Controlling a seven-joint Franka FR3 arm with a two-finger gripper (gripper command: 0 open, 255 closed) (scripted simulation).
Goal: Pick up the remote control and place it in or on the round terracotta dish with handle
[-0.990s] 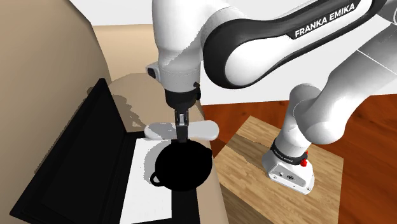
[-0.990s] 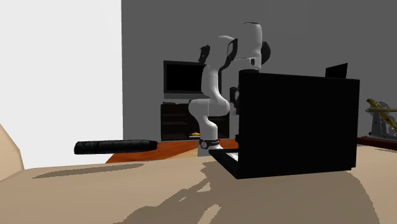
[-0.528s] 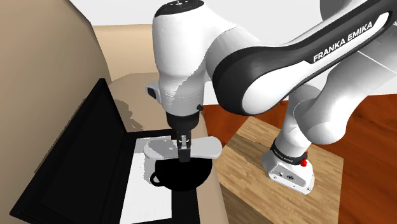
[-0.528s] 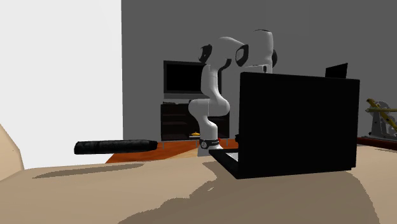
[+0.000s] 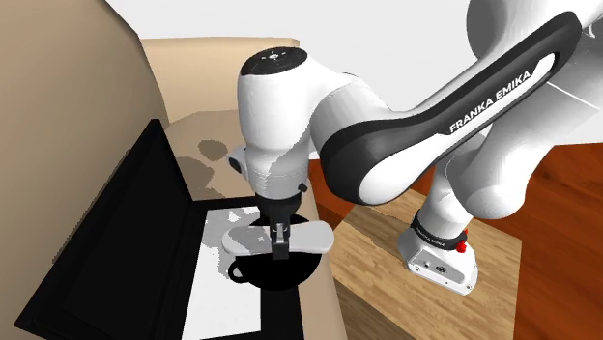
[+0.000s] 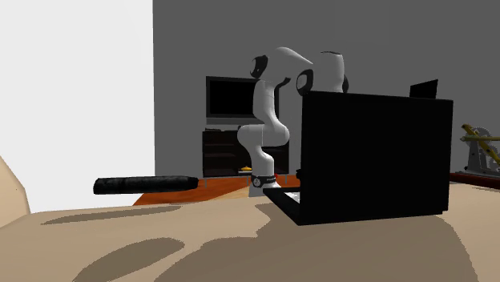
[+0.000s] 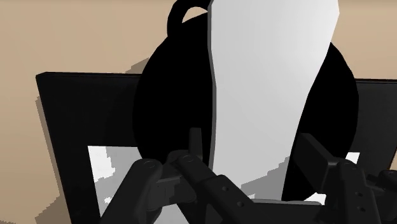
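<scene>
- At the shoulder view's left, one open black laptop [image 5: 116,251] is standing, and it is not shifting from a second ago.
- On the right part of its base, one round black dish [image 5: 275,275] with a loop handle is sitting low in the frame.
- Over that dish, the gripper [image 5: 281,249] is clenching the one pale remote control [image 5: 309,238] crosswise. It is riding lower than a second ago, now hanging just above the dish, so release is probably nearing.
- At lower right, one wooden stand [image 5: 387,241] is carrying the one white arm [image 5: 406,126].

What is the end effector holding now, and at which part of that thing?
The end effector holds the white remote at about its middle, one finger on each long side, over the black dish.
</scene>
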